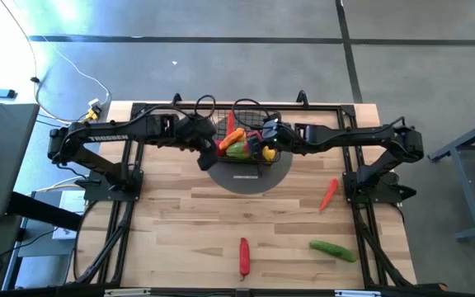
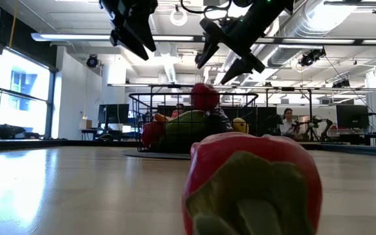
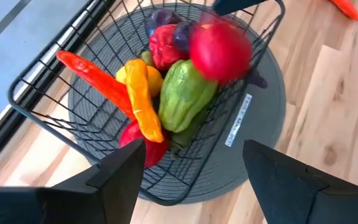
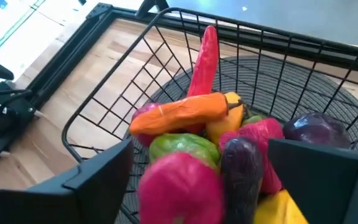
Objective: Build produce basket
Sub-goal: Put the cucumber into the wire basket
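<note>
The black wire basket (image 1: 246, 106) stands on a round grey mat (image 1: 246, 180) at the far middle of the table. It is heaped with produce: a green pepper (image 3: 185, 93), an orange pepper (image 4: 179, 113), a long red chilli (image 4: 205, 59), purple eggplants (image 4: 316, 130) and a yellow piece (image 1: 268, 153). A red tomato (image 2: 204, 96) shows at the top of the heap, blurred, just under my right gripper (image 2: 217, 68), which is open above the basket's right side. My left gripper (image 3: 194, 168) hangs open above the basket's left side, with nothing between its fingers.
Loose on the table lie a red chilli (image 1: 328, 194) at the right, a green cucumber (image 1: 332, 250) near the front right and a red pepper (image 1: 243, 256) at the front middle, close before the low camera (image 2: 253, 183). A person (image 2: 286, 121) sits in the room behind.
</note>
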### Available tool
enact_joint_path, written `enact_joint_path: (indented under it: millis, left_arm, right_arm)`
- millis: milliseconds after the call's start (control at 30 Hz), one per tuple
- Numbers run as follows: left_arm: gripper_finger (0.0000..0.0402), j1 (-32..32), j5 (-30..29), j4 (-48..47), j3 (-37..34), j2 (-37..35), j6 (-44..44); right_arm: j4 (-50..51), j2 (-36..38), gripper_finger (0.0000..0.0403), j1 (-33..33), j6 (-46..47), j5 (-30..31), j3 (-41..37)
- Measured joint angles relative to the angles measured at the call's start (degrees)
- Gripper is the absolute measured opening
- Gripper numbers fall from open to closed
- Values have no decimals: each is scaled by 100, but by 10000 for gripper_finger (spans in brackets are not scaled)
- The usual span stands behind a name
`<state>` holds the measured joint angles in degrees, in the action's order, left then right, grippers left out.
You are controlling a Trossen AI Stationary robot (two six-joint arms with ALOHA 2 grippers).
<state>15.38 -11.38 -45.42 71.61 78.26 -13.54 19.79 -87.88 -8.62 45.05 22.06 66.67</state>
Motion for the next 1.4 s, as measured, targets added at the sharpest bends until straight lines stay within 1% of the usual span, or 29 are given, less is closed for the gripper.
enact_joint_path:
  millis: [100, 167, 333, 400, 500, 700, 800, 1000, 1200, 1400]
  left_arm:
    - [262, -102, 7, -13, 0, 0, -217]
    - [262, -181, 49, -31, 0, 0, -282]
    - [262, -477, 87, -38, 0, 0, -280]
    - [262, -600, 89, -38, 0, 0, -293]
    - [262, -783, 90, -40, 0, 0, -472]
    - [262, -1133, 90, -95, 0, 2, -919]
    - [262, -1310, 65, -156, 0, 2, -1153]
    - [262, -1546, -138, -301, 0, 2, -1572]
    - [262, -1587, -194, -540, 0, 2, -1916]
    - [262, -1587, -192, -628, 0, 2, -1870]
  right_arm:
    - [-4, 0, 381, 3, -31, -18, 0]
    - [2, 7, 394, 4, -27, -14, 0]
    - [13, 17, 388, 4, 96, -44, 122]
    - [29, 18, 388, 4, -67, -226, 203]
    - [30, 20, 387, 58, -255, -459, 370]
    - [135, 22, 387, 334, -529, -467, 698]
    - [416, 24, 387, 519, -390, -502, 852]
    - [855, 24, 387, 927, 84, -788, 992]
    - [1497, 24, 387, 1351, 126, -1450, 992]
    - [2498, 24, 387, 1899, 124, -1892, 992]
